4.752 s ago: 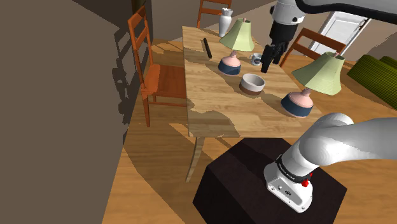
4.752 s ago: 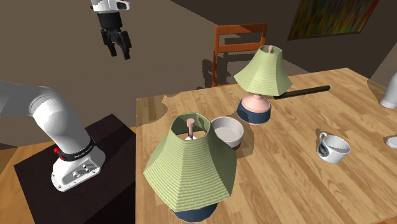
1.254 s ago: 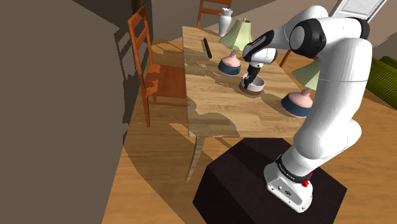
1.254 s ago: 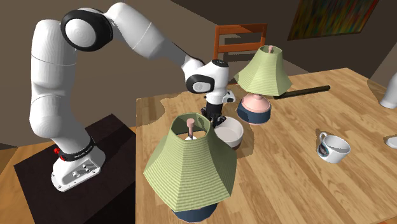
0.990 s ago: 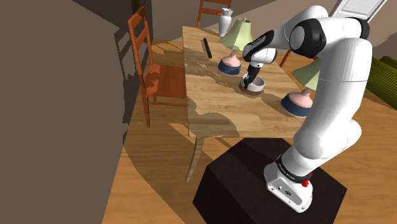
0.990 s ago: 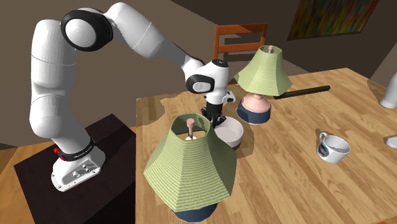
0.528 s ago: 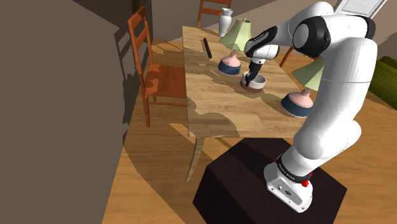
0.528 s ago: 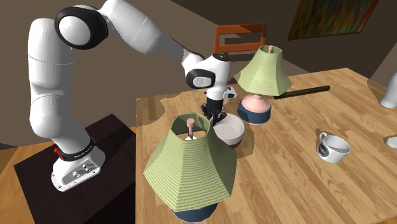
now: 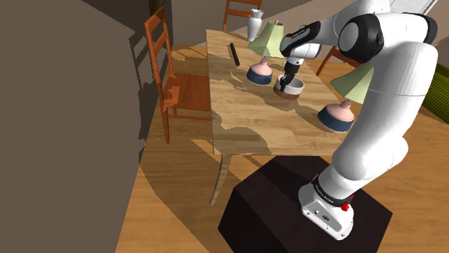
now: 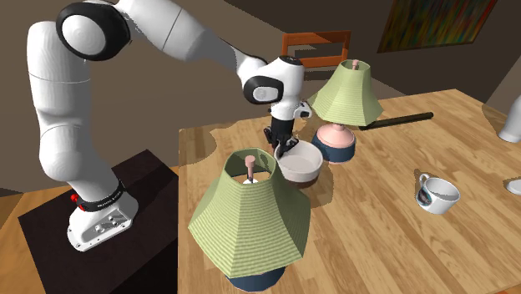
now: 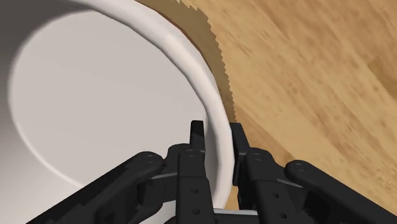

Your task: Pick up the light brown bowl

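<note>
Shoulder view: the gripper [image 9: 286, 83] pinches the rim of the white, brown-based bowl [image 9: 295, 90] mid-table [image 9: 241, 118], between the far lamp [image 9: 263, 52] and the near lamp [image 9: 347, 99].

Second exterior view: the near lamp's shade overlaps the bowl, and a mug [image 10: 437, 194] stands well apart.

Wrist view: the fingers [image 11: 193, 167] are closed narrowly on the rim, one inside and one outside.

White bowl [image 10: 300, 160] with a brown base, black fingers [image 11: 189, 170], honey wood-grain surface [image 10: 392, 242]; lamps [image 10: 250, 219] with ribbed green shades and pink-and-navy bases.

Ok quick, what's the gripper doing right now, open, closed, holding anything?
Gripper: shut on the bowl, clasping its rim with one finger inside and one outside.
</note>
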Robot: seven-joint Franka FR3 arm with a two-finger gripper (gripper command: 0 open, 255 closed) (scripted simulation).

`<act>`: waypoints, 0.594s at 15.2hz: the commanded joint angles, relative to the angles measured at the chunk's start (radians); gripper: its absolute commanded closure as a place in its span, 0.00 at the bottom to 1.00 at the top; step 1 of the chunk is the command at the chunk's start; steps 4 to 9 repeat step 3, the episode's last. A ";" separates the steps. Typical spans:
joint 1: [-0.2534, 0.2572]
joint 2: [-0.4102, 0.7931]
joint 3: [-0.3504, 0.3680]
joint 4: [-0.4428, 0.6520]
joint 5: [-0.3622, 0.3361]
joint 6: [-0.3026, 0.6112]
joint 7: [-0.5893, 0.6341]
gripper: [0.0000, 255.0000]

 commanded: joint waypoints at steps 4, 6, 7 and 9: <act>0.002 -0.015 -0.004 0.011 -0.008 -0.025 0.004 1.00; 0.002 -0.015 -0.004 0.011 -0.008 -0.025 0.004 1.00; 0.002 -0.015 -0.004 0.011 -0.008 -0.025 0.004 1.00; 0.002 -0.015 -0.004 0.011 -0.008 -0.025 0.004 1.00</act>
